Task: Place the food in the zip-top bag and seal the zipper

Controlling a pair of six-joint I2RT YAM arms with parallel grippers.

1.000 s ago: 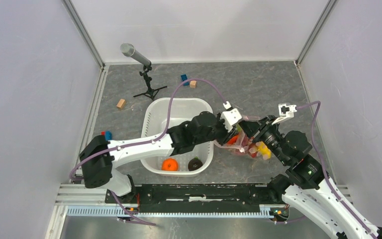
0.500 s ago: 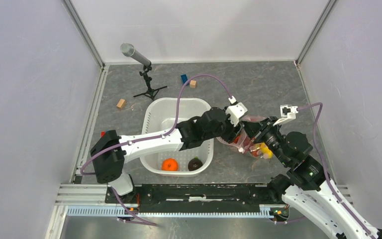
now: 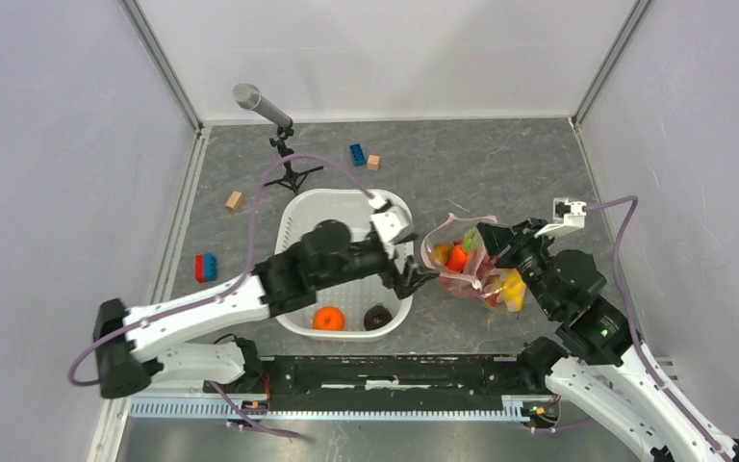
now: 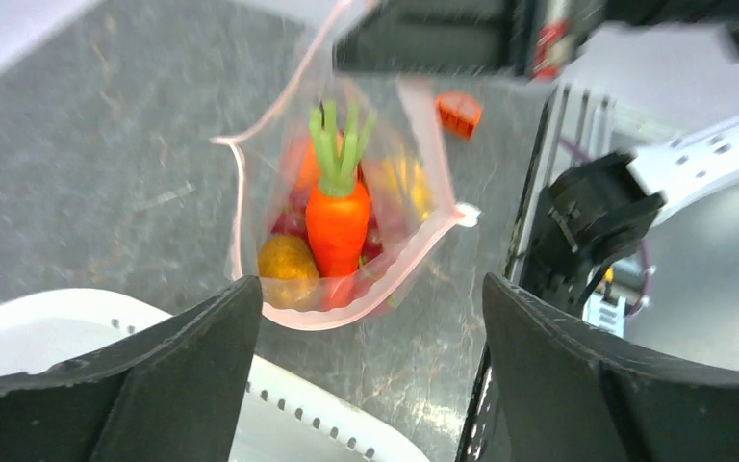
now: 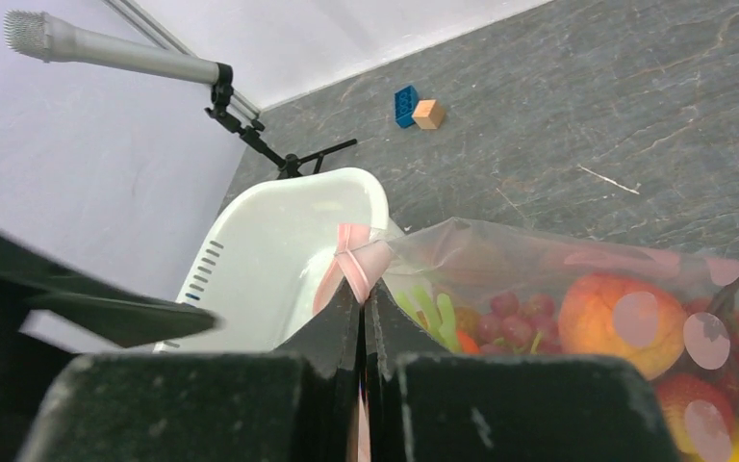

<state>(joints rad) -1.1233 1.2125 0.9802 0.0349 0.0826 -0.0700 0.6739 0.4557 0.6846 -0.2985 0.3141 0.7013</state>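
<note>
Right gripper (image 5: 361, 294) is clamped on the pink zipper (image 5: 351, 252), holding the zip-top bag (image 3: 481, 279) open beside the basin (image 3: 298, 217); the carrot (image 4: 337, 223) stands inside, greens toward the mouth. Left gripper (image 4: 366, 294) gapes empty

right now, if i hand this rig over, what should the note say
Left gripper: open, empty, at the basin's right edge, facing the bag.
Right gripper: shut on the bag's zipper, holding the mouth up and open.
Done: carrot, grapes and other food are in the bag.
Left: an orange and a dark piece lie in the basin; bag them, then close the zipper.
</note>
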